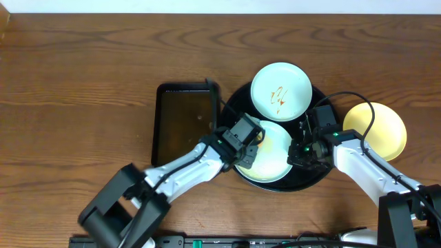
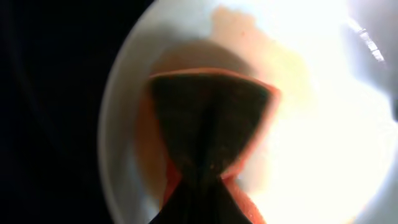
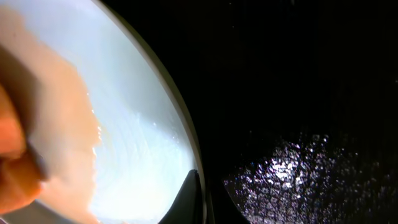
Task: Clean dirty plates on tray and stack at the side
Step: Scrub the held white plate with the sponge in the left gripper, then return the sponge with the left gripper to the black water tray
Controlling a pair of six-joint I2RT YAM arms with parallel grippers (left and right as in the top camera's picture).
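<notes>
Tabletop [image 1: 83, 69] bears the tray [image 1: 238, 103]; left jaws pinch a sponge [image 2: 211, 118] onto the plate [image 1: 275, 162] beneath; right jaws, shut on its rim, likely steady it.

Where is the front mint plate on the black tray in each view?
Overhead: plate low-centre, on the tray.
Left wrist: plate fills centre and right, under the sponge.
Right wrist: plate fills the left half.
Shared landmark: the black tray, dark beside the plate in every view.
</notes>
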